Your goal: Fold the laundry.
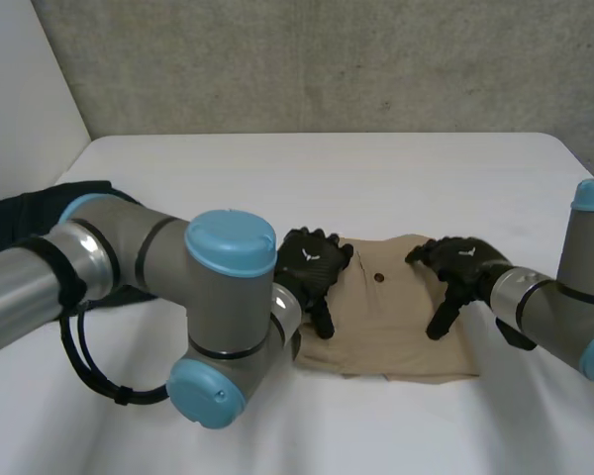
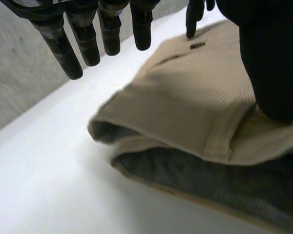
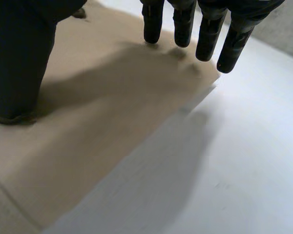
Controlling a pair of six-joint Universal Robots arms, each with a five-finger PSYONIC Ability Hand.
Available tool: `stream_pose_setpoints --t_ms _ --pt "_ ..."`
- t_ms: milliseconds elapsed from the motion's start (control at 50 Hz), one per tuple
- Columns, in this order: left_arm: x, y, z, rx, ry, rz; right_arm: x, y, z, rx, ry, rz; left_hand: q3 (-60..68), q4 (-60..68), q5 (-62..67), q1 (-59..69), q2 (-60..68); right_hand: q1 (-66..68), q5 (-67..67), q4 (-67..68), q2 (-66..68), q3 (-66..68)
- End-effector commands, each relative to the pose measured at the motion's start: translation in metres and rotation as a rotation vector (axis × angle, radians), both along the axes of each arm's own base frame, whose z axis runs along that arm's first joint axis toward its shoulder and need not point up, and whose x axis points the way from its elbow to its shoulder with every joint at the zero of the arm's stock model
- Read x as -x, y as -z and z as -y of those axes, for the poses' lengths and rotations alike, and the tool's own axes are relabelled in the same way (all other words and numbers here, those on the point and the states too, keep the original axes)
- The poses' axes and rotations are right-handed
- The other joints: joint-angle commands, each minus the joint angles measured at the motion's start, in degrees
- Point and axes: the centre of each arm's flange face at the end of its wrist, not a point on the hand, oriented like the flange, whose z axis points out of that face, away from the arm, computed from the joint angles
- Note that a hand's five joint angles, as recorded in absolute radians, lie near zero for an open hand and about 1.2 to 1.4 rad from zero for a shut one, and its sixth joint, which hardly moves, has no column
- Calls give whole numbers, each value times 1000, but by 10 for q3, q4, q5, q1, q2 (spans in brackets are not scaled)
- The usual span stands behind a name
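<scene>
cloth edge partly hidden behind left arm

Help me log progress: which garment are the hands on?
The tan garment, under the left hand and right hand; the dark garment lies apart, beyond the left arm.

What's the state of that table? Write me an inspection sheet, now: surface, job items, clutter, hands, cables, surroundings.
surface: white table, smooth.
job's things: tan garment, folded and lying flat between the hands; dark cloth heaped at the table's left side.
clutter: nothing seen.
hands: left hand open, thumb resting on the garment's left part; right hand open, fingers straight, on its right part.
cables: a black one hangs in a loose loop from the left arm.
surroundings: grey wall behind the table.
</scene>
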Motion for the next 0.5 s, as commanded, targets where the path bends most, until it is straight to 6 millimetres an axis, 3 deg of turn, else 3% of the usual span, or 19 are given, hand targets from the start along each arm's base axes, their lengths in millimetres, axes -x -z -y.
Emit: stream_pose_setpoints --t_ms 20,100,180,360,500 --pt "-3 -69 -2 102 30 -132 19 -53 -9 173 124 106 -17 -18 -8 -15 -17 11 -39 -34 -25 -12" --pt "-6 -97 -5 110 90 -204 47 -60 -9 177 269 132 -17 -18 -8 -15 -17 11 -39 -34 -25 -12" --pt "-13 -111 -7 71 128 -247 66 -49 -16 78 348 186 -17 -18 -8 -15 -17 11 -39 -34 -25 -12" --pt "-11 -122 -23 -37 269 -304 64 -8 -52 -149 277 243 -17 -18 -8 -15 -17 11 -39 -34 -25 -12" --pt "-10 -130 -24 -41 283 -339 57 17 -50 -197 243 296 -12 -13 -3 -10 -12 11 -39 -34 -25 -12"
